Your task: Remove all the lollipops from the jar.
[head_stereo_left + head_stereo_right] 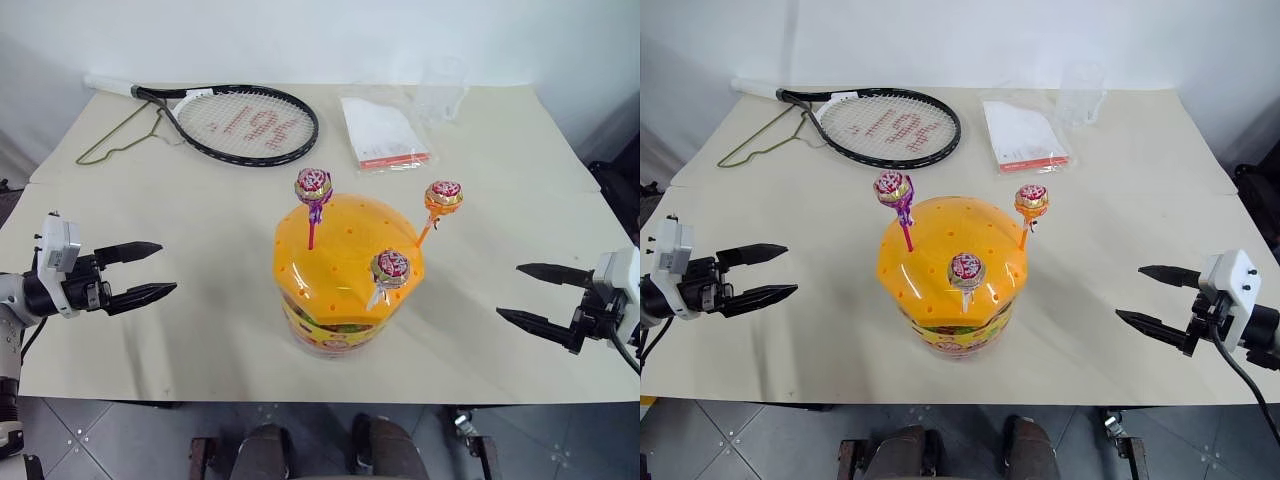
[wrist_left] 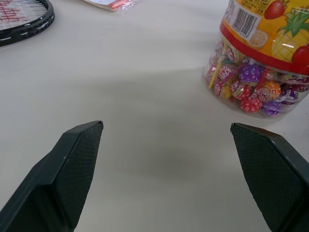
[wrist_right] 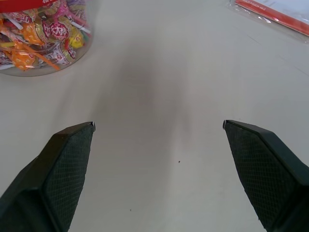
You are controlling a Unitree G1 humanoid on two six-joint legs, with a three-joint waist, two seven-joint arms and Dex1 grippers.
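While three lollipops (image 1: 313, 186) are standing in the jar (image 1: 345, 262) mid-frame, nothing is gripping them. Left tool (image 1: 149, 270) and right tool (image 1: 532, 295) are hanging released at the frame's edges.

The burger-shaped jar (image 1: 345, 290) stands upright mid-bench, its orange domed lid on. Three wrapped lollipops stick up from it: purple-stick (image 1: 313, 186), orange-stick (image 1: 443, 194), white-stick (image 1: 390, 266).

The jar (image 1: 340, 275) has an orange domed lid dotted with small darker holes, above a red, yellow and fruit-printed label. Three lollipops (image 1: 313, 185) wear shiny red-pink patterned wrappers, on purple, orange and white sticks. The counter (image 1: 200, 330) is pale beige. The racket (image 1: 240, 123) has a black frame, white strings and red lettering. The packet (image 1: 383, 130) is white with a red edge
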